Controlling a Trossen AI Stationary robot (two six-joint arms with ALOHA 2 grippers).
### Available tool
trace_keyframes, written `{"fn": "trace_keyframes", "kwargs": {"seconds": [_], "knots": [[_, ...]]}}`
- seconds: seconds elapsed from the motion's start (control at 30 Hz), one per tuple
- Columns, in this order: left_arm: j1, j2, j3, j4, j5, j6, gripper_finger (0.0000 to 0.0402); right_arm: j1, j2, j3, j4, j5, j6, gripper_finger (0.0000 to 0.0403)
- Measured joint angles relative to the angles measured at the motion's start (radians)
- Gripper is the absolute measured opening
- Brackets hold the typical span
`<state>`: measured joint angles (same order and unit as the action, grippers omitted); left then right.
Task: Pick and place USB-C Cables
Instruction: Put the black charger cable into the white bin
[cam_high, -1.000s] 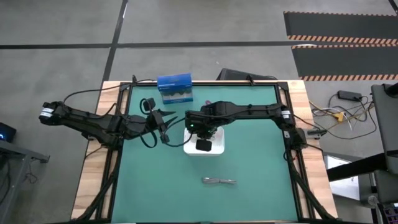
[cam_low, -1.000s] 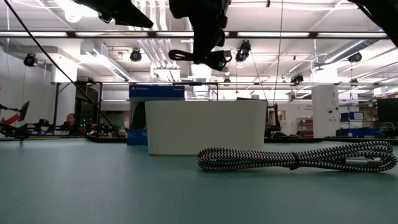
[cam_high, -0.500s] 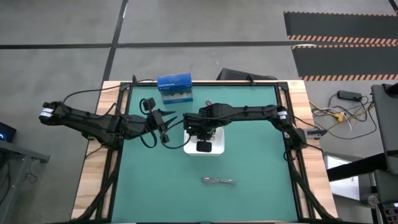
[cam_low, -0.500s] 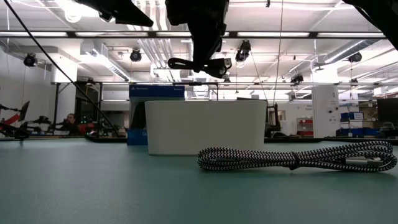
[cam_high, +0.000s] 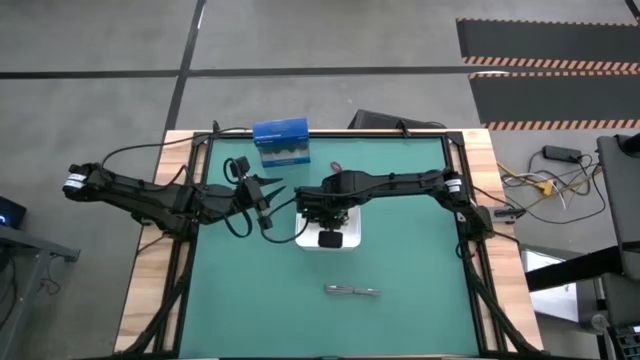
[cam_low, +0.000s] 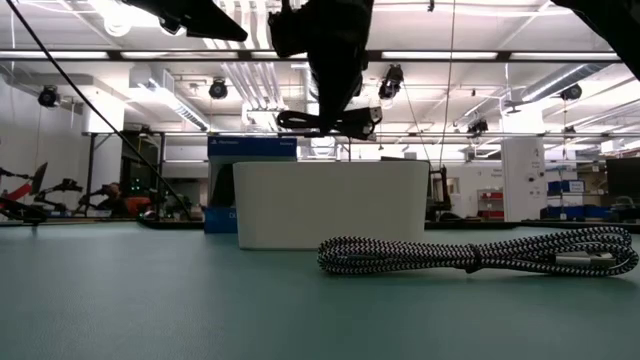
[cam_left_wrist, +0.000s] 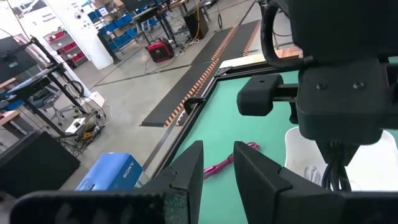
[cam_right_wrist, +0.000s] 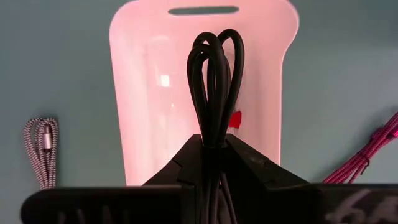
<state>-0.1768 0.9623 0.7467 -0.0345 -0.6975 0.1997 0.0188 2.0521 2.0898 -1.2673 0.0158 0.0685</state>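
While the left gripper (cam_high: 268, 203) waits beside the white tray (cam_right_wrist: 149, 93), fingers narrowly parted, the right gripper (cam_right_wrist: 211, 152) pinches the black cable (cam_right_wrist: 214, 81) above it.

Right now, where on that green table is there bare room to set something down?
The near strip around the grey cable is mostly bare, as are both side edges. It is crowded mid-table: both arms meet at the white tray, the blue box behind.

Bright, even overhead lighting

Ceiling strip lights (cam_low: 180, 56) glare across the low view's top; arms there silhouette black.
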Motion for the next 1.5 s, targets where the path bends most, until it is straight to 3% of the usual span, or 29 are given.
{"fn": "trace_keyframes", "kwargs": {"seconds": [1.5], "knots": [[0.000, 0.000, -0.001, -0.002, 0.001, 0.000, 0.0073, 0.023, -0.002, -0.255, 0.229, -0.123, 0.080, 0.0043]]}}
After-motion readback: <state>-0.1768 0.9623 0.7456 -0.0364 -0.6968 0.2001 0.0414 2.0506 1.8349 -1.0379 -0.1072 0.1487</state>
